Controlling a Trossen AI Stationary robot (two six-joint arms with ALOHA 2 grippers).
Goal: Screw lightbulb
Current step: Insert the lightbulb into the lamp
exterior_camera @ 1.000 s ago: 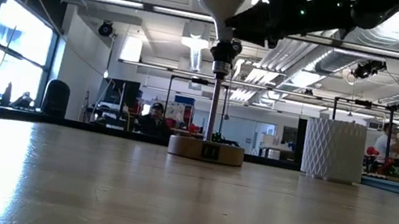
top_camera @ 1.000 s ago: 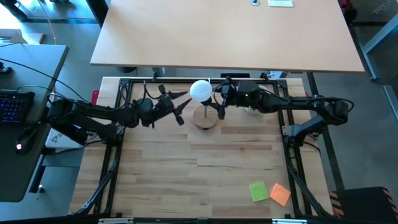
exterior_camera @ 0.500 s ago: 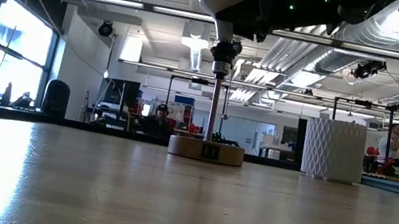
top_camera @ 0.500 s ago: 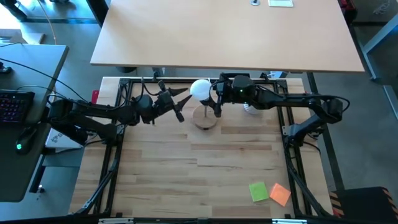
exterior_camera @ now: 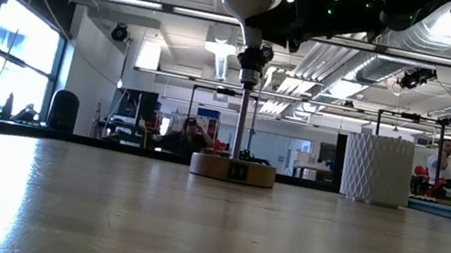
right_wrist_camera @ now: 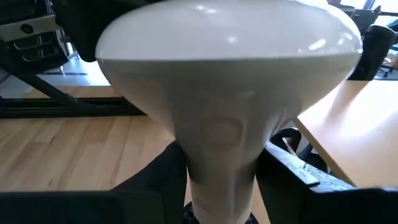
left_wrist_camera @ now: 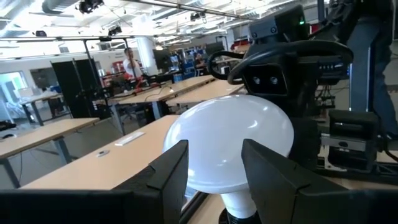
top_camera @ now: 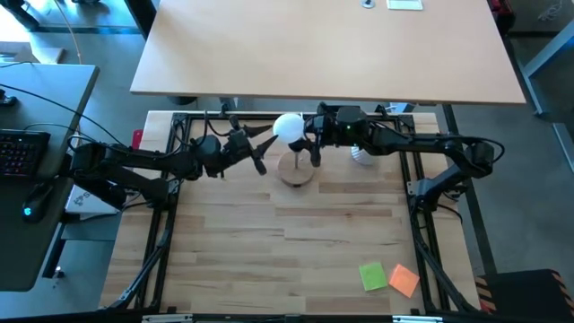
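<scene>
The white lightbulb point(top_camera: 289, 127) stands upright, its screw end in the black socket point(exterior_camera: 253, 62). The socket tops a thin stem on the round wooden lamp base point(top_camera: 296, 170) at the table's far middle. My right gripper point(right_wrist_camera: 221, 180) reaches in from the right and is closed on the bulb's neck point(exterior_camera: 251, 36). My left gripper point(top_camera: 263, 148) hangs open just left of the bulb. Its fingers point(left_wrist_camera: 174, 174) stand in front of the globe point(left_wrist_camera: 230, 137), and I cannot tell whether they touch it. My right gripper pinches the bulb's cone-shaped neck point(right_wrist_camera: 196, 158) between its two fingers point(right_wrist_camera: 165, 174), just under the globe. It comes in about level from the table's right, with the fingers across the upright bulb. The bulb stays upright on the socket, well above the table.
A white ribbed cup point(exterior_camera: 376, 169) stands right of the lamp base, under my right arm. A green point(top_camera: 373, 275) and an orange sticky note point(top_camera: 404, 280) lie near the front right corner. The wooden table top between is open. A person point(exterior_camera: 190, 134) sits in the room behind.
My right gripper has moved a little toward the table's left, up to the bulb, and its fingers now sit around the neck. The bulb and lamp base have stayed put.
</scene>
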